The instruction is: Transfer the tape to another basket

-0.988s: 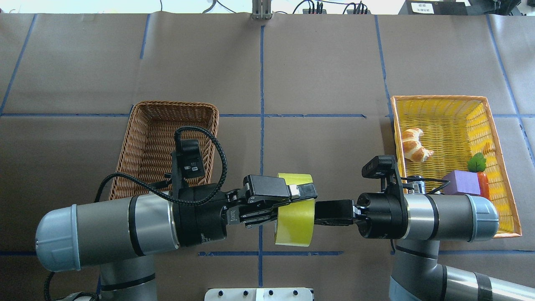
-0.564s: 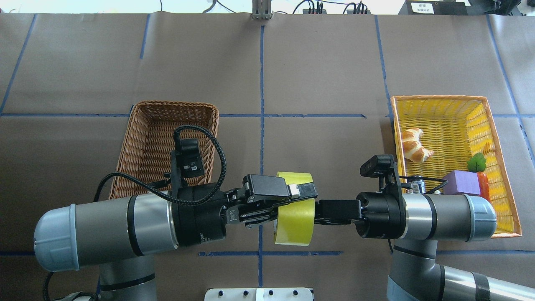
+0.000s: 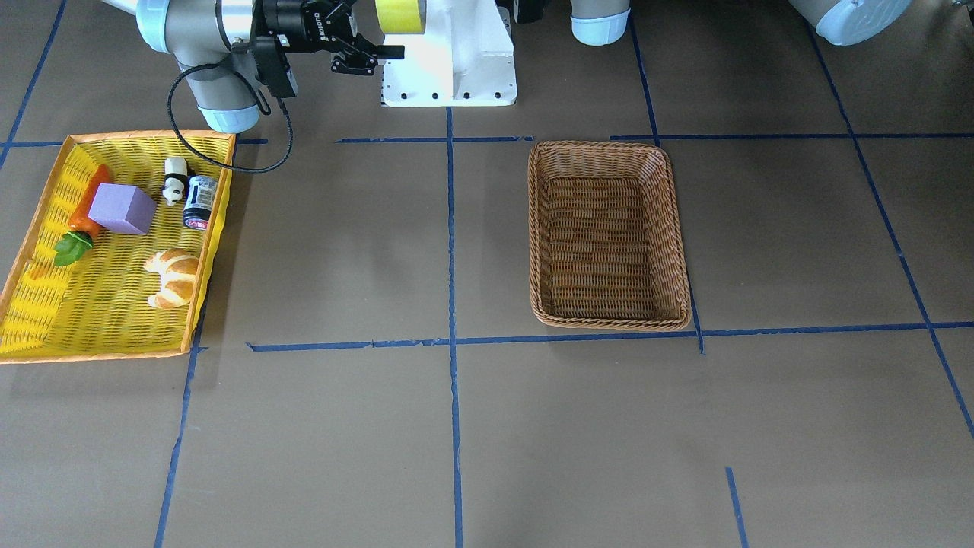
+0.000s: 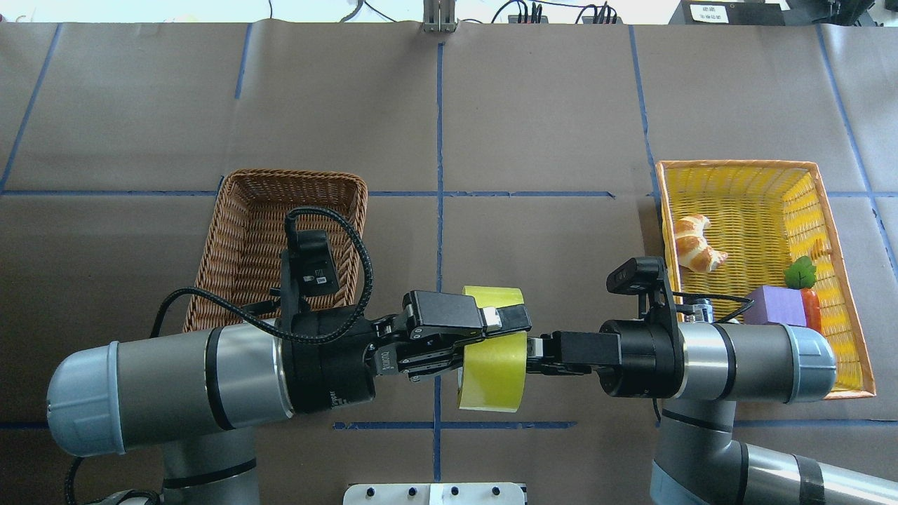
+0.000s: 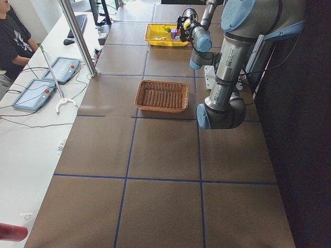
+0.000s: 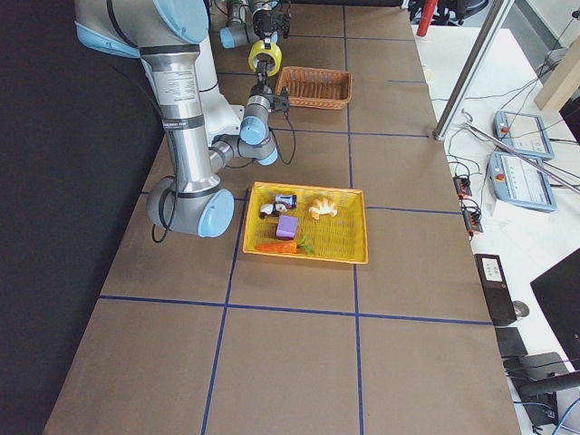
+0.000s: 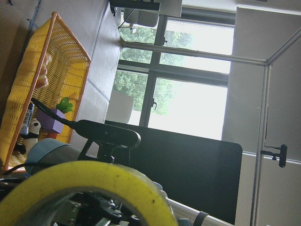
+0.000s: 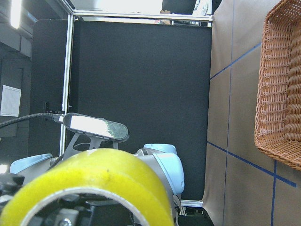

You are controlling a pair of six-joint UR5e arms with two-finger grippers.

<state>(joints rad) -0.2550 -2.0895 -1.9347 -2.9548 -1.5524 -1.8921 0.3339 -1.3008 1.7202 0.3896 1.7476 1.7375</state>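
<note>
The yellow tape [image 4: 491,372] hangs in the air between my two arms, above the table's middle near the front edge. My left gripper [image 4: 499,330] is shut on the roll's top rim. My right gripper [image 4: 537,351] sits just right of the roll with its jaws spread, so it is open; it also shows in the front-facing view [image 3: 384,59]. The tape fills the bottom of the left wrist view [image 7: 94,183] and of the right wrist view [image 8: 94,174]. The brown wicker basket [image 4: 238,210] stands empty on the left, behind my left arm.
The yellow, orange-rimmed basket [image 4: 736,166] at the right holds a croissant [image 4: 694,244], a purple cube [image 4: 775,306], a carrot and small items. Blue tape lines cross the brown table cover. The robot's white base [image 3: 449,68] is below the arms.
My right gripper's jaws have spread beside the roll. My left arm has risen slightly, and the tape has risen a little with it.
</note>
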